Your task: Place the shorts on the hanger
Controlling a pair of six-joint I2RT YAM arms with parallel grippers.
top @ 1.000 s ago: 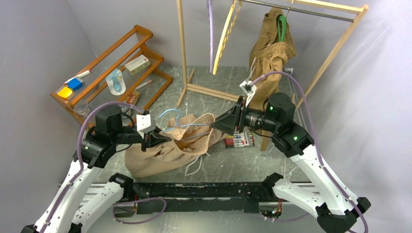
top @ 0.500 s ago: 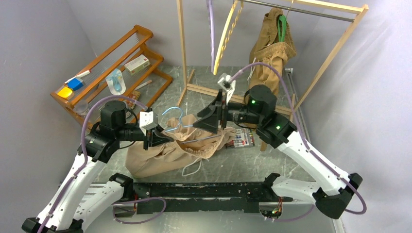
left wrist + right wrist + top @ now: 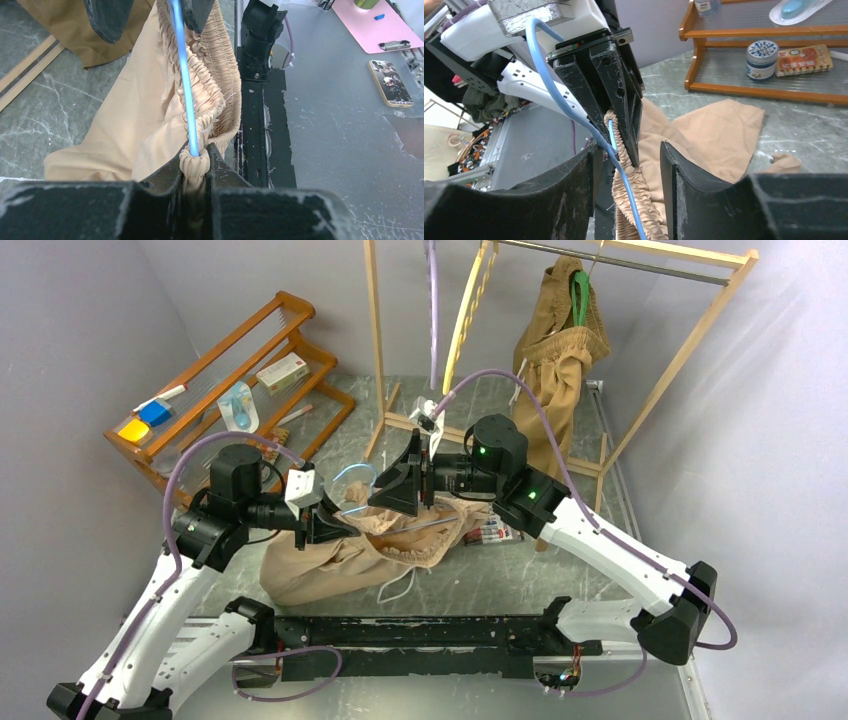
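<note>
Left gripper (image 3: 195, 160) is pinching a bunched fold of the shorts (image 3: 140, 125) at their gathered waistband, and I am seeing its jaws drawn tight on that fold with the hanger (image 3: 184, 75) caught in the same pinch. From there the thin blue wire is running along the elastic edge towards the right gripper (image 3: 629, 155). That one is standing with its jaws spread apart, the wire and the waistband passing between them; I cannot tell whether either finger is touching them. In the overhead view the two grippers are facing each other close together, only the left one holding the waistband up off the table (image 3: 500, 580). The legs of the shorts are draping down onto it below the left arm. The white drawstring (image 3: 400, 585) is trailing onto the table at the near side. Darker brown shorts (image 3: 560, 350) are hanging on the wooden rail behind, well apart.
</note>
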